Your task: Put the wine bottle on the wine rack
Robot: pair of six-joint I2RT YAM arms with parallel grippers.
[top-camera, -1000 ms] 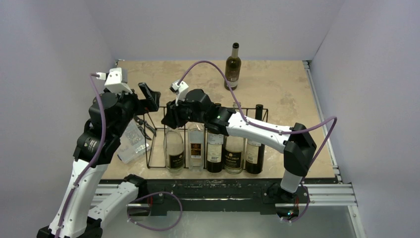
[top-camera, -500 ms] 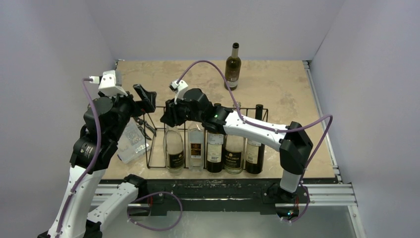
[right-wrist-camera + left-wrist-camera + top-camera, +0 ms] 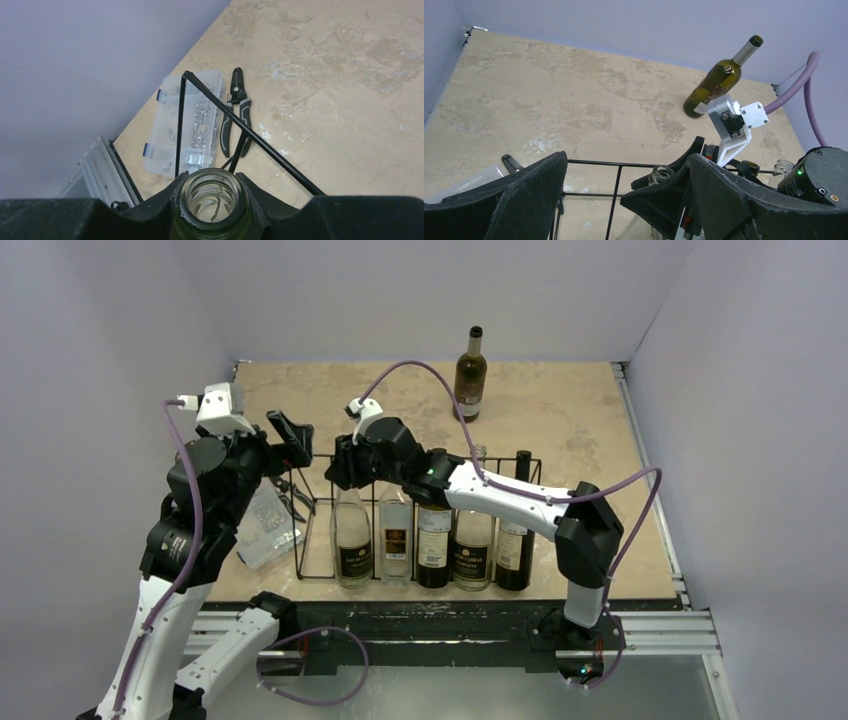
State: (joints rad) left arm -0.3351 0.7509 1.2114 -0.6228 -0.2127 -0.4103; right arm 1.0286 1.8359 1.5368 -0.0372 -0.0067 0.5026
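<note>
Where the right tool [image 3: 210, 197] grips the wine bottle [image 3: 352, 540], its neck is hidden; the left tool [image 3: 624, 195] gapes.

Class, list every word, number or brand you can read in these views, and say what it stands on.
No text is legible.
Labels on the five bottles in the wine rack: too small and blurred.
Label on the lone bottle at the back: blurred.
Round sticker on the left arm: too small.

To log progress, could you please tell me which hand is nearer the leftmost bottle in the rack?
Right. The right hand is closed around the neck of the leftmost bottle; the left hand hovers open to its left, not touching.
</note>
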